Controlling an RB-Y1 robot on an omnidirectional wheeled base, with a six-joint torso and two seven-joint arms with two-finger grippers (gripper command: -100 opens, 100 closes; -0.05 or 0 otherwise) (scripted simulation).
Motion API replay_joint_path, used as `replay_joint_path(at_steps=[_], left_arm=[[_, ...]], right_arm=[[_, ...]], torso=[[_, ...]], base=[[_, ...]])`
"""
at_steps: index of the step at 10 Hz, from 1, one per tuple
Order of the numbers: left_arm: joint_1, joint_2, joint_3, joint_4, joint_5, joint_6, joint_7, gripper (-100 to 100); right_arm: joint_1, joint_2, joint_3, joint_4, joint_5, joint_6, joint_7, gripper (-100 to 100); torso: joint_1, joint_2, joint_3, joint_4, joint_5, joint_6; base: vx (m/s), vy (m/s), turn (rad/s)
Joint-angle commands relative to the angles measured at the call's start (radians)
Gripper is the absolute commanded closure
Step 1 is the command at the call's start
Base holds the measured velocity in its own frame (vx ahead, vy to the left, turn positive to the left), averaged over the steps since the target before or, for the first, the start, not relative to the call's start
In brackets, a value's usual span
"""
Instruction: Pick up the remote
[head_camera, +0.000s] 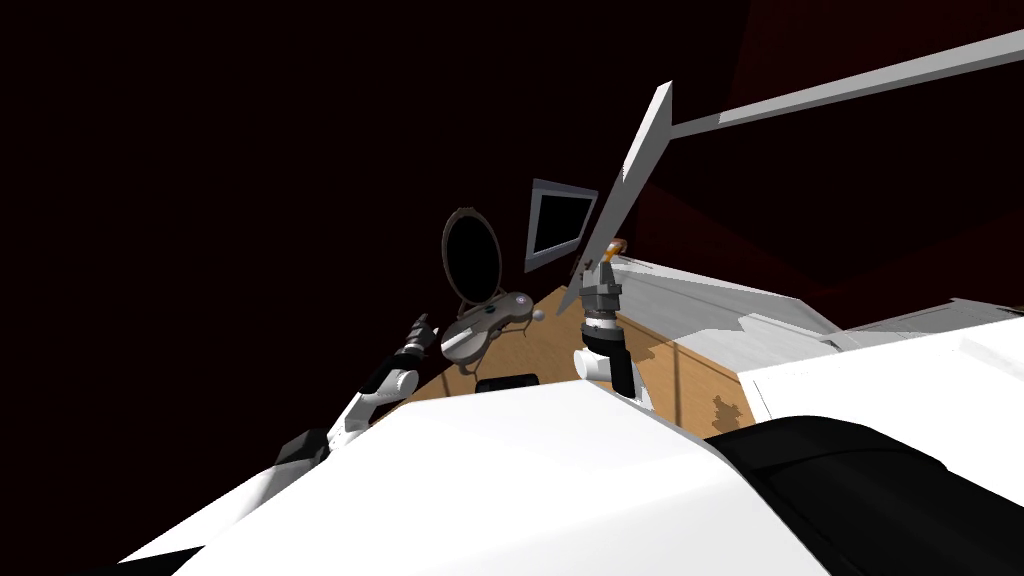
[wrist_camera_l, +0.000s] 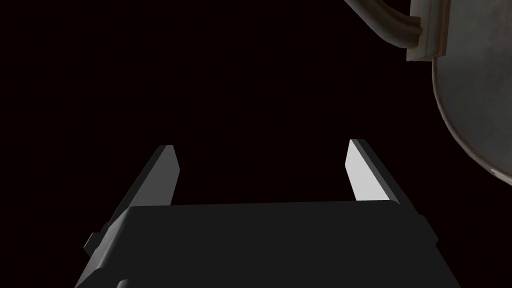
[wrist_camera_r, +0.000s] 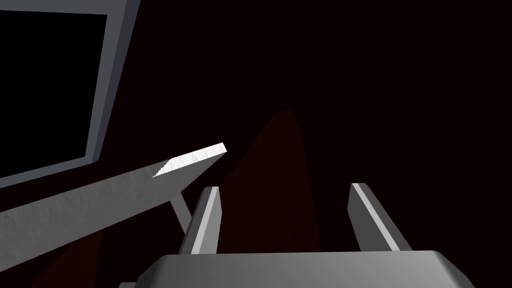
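Observation:
A grey dressing table, with curved sides and an oval mirror, stands on a wooden floor. My left gripper (head_camera: 424, 322) is just left of the dressing table, open and empty (wrist_camera_l: 262, 145); a grey rounded body (wrist_camera_l: 470, 100) shows close beside one finger. My right gripper (head_camera: 607, 258) is raised above the wooden floor, right of the dressing table and apart from it. Its fingers (wrist_camera_r: 286, 187) stand open with nothing between them. A small orange thing (head_camera: 617, 243) shows by its tip.
A grey frame with a dark pane (head_camera: 558, 222) (wrist_camera_r: 107, 85) stands behind the wooden floor. A pale slanted board (head_camera: 630, 170) (wrist_camera_r: 100, 200) and a long bar (head_camera: 850, 90) rise by the right gripper. White surfaces (head_camera: 720, 320) lie to the right. All around is dark.

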Motion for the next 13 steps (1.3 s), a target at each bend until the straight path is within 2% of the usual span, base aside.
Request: replay_joint_path(at_steps=[1, 2, 3, 4, 6, 7, 8, 9, 10, 11, 12, 13], left_arm=[[0.003, -0.003, 0.000, 0.012, 0.008, 0.050, -0.005, -100], [-0.003, 0.012, 0.000, 0.053, 0.034, 0.078, -0.007, -100], [-0.003, 0.012, 0.000, 0.053, 0.034, 0.102, -0.007, -100], [-0.010, 0.029, 0.000, 0.096, 0.060, 0.127, -0.009, -100], [-0.010, 0.029, 0.000, 0.096, 0.060, 0.154, -0.009, -100], [-0.017, 0.047, -0.001, 0.139, 0.086, 0.191, -0.012, -100], [-0.017, 0.047, -0.001, 0.139, 0.086, 0.207, -0.012, -100], [-0.024, 0.065, -0.003, 0.180, 0.112, 0.249, -0.014, -100], [-0.024, 0.065, -0.003, 0.182, 0.112, 0.259, -0.014, -100], [-0.031, 0.085, -0.006, 0.222, 0.137, 0.297, -0.017, -100], [-0.031, 0.085, -0.006, 0.226, 0.137, 0.311, -0.017, -100], [-0.038, 0.106, -0.009, 0.258, 0.163, 0.354, -0.020, -100]], right_arm=[[0.000, 0.000, 0.000, 0.000, 0.000, 0.000, 0.000, 0], [0.000, 0.000, 0.000, 0.000, 0.000, 0.000, 0.000, 0], [0.000, 0.000, 0.000, 0.000, 0.000, 0.000, 0.000, 0], [0.000, 0.000, 0.000, 0.000, 0.000, 0.000, 0.000, 0], [0.000, 0.000, 0.000, 0.000, 0.000, 0.000, 0.000, 0], [0.000, 0.000, 0.000, 0.000, 0.000, 0.000, 0.000, 0], [0.000, 0.000, 0.000, 0.000, 0.000, 0.000, 0.000, 0], [0.000, 0.000, 0.000, 0.000, 0.000, 0.000, 0.000, 0], [0.000, 0.000, 0.000, 0.000, 0.000, 0.000, 0.000, 0], [0.000, 0.000, 0.000, 0.000, 0.000, 0.000, 0.000, 0], [0.000, 0.000, 0.000, 0.000, 0.000, 0.000, 0.000, 0], [0.000, 0.000, 0.000, 0.000, 0.000, 0.000, 0.000, 0]], torso=[[0.000, 0.000, 0.000, 0.000, 0.000, 0.000], [0.000, 0.000, 0.000, 0.000, 0.000, 0.000], [0.001, -0.001, -0.001, 0.000, 0.000, 0.000], [0.000, -0.001, 0.000, 0.000, 0.000, 0.000], [-0.001, -0.001, -0.001, 0.000, 0.000, 0.000], [0.000, 0.000, 0.000, 0.000, 0.000, 0.000], [-0.001, -0.001, 0.000, 0.000, 0.000, 0.000], [-0.001, -0.001, -0.001, 0.000, 0.000, 0.000], [-0.002, -0.002, -0.001, 0.000, 0.000, 0.000], [-0.001, -0.002, -0.001, 0.000, 0.000, 0.000], [-0.001, -0.003, -0.002, -0.001, 0.000, 0.000], [-0.002, -0.002, -0.001, -0.001, 0.000, 0.000]], base=[[0.042, -0.014, 0.025], [0.061, -0.009, 0.024], [0.047, -0.013, 0.012], [0.054, -0.028, 0.017], [0.042, -0.027, 0.007], [0.049, -0.036, 0.005], [0.059, -0.032, 0.006], [0.082, -0.043, 0.000], [0.073, -0.038, 0.003], [0.089, -0.036, -0.008], [0.072, -0.045, -0.007], [0.089, -0.049, -0.012]])
